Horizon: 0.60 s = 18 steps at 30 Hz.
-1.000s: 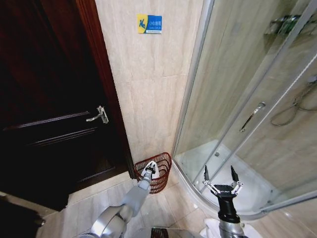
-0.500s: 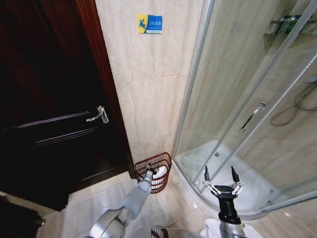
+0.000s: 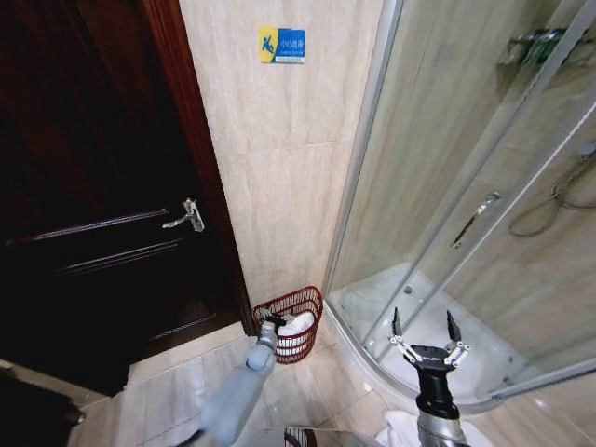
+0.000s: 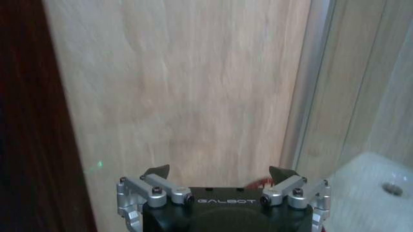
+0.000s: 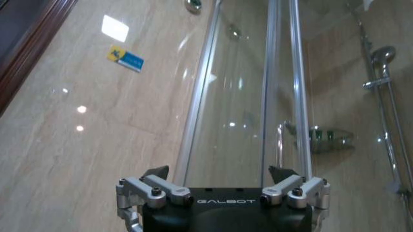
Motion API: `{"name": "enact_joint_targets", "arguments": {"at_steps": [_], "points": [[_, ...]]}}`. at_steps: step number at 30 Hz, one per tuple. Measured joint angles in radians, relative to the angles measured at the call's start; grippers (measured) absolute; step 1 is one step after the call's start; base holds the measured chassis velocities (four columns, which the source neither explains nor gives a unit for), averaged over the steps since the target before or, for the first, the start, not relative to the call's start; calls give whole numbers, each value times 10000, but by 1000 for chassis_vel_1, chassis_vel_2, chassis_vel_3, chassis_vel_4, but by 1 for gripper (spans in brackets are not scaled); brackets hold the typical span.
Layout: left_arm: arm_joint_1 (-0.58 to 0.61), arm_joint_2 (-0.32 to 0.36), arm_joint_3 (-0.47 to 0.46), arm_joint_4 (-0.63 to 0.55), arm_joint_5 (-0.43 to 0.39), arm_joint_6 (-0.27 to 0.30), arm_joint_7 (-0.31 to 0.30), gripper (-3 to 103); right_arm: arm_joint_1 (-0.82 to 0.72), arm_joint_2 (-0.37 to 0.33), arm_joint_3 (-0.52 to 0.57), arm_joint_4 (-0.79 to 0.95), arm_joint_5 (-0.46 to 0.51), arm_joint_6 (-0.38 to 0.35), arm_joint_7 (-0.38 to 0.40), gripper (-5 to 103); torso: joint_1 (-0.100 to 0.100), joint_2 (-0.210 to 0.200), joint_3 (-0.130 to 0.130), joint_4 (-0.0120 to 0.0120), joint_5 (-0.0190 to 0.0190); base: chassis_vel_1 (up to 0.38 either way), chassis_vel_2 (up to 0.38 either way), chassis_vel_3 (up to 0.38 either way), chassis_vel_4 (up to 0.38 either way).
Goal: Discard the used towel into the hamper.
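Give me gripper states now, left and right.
Left gripper: jaws open, empty, by the hamper holding the towel.
Right gripper: jaws open, empty, raised before the shower enclosure.

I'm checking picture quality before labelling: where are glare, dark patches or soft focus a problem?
Head view: the door is very dark, detail lost; the basket with the towel stays readable beside the left gripper. Right wrist view: bright ceiling-light spots glare on the wall tiles and shower glass, above the open right gripper. Left wrist view: the wall looks soft.
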Motion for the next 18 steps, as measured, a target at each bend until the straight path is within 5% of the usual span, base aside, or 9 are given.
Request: {"name": "enact_joint_targets", "arguments": {"at_steps": [9, 18], "points": [[2367, 682, -1934, -3074, 462, 115, 499, 100, 70, 0, 90, 768, 67, -968, 292, 100, 0, 0, 0, 3, 0, 0, 0, 0, 0], [4489, -47, -3821, -5895, 458, 251, 893, 100, 385, 0, -97, 1174, 48, -1885, 476, 100, 0, 0, 0, 1, 0, 0, 0, 0, 0]]}}
